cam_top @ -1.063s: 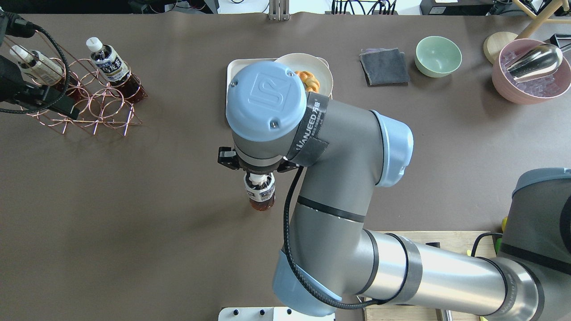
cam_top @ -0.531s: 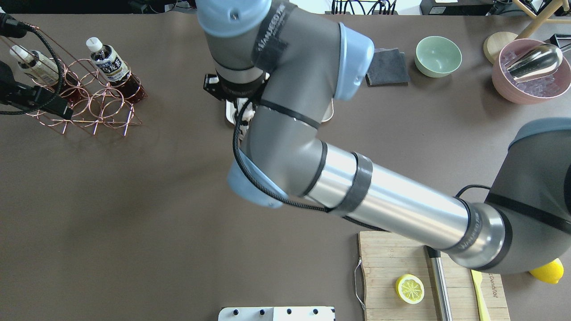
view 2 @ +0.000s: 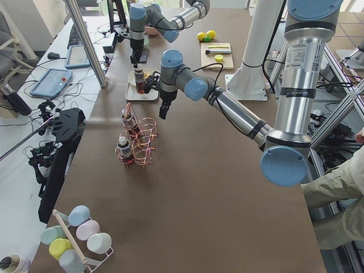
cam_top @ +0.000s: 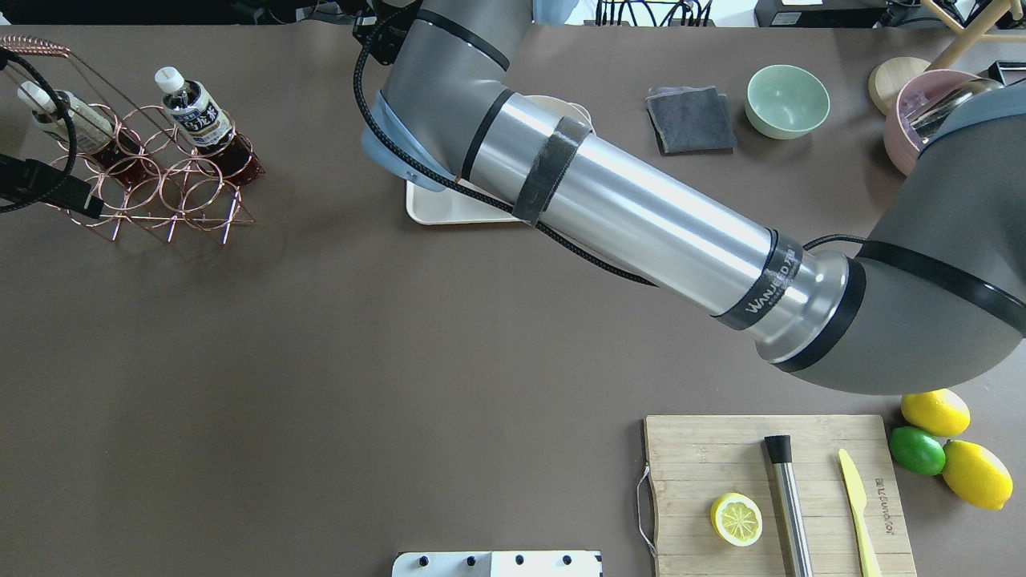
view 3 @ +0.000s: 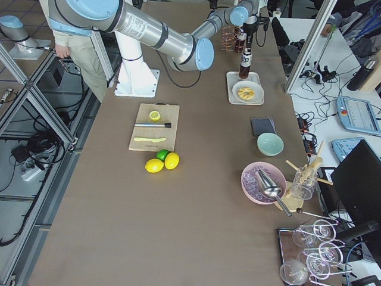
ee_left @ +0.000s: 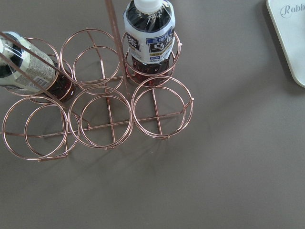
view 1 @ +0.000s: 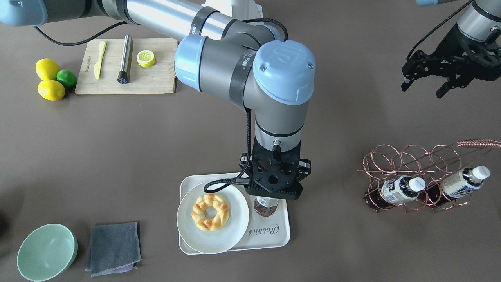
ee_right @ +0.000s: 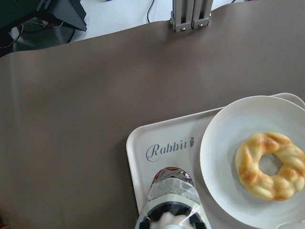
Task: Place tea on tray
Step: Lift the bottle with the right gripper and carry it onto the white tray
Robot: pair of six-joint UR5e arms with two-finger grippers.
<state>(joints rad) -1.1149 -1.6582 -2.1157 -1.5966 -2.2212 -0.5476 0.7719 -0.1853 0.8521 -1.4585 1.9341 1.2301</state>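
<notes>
My right gripper (view 1: 273, 188) reaches straight down over the white "Rabbit" tray (view 1: 274, 239) and is shut on the top of a tea bottle (view 1: 267, 206). The bottle stands upright with its base at the tray's bare part, beside the round plate (view 1: 236, 229). The right wrist view shows the bottle (ee_right: 170, 210) from above against the tray (ee_right: 138, 148); the fingers are hidden. My left gripper (view 1: 424, 87) is open and empty, hovering near the copper wire rack (view 1: 411, 156). The rack holds two more tea bottles (view 1: 399, 188) (view 1: 464, 182).
The plate carries a braided pastry (view 1: 210, 212). A green bowl (view 1: 47, 250) and a grey cloth (view 1: 113, 246) lie beside the tray. A wooden board (view 1: 156, 82) holds a lemon half, a metal muddler and a yellow knife. Lemons and a lime (view 1: 66, 77) lie beside the board.
My right arm has swung forward from the table's middle to the tray, carrying the tea bottle with it. The left gripper has drifted slightly toward the table's left edge.
</notes>
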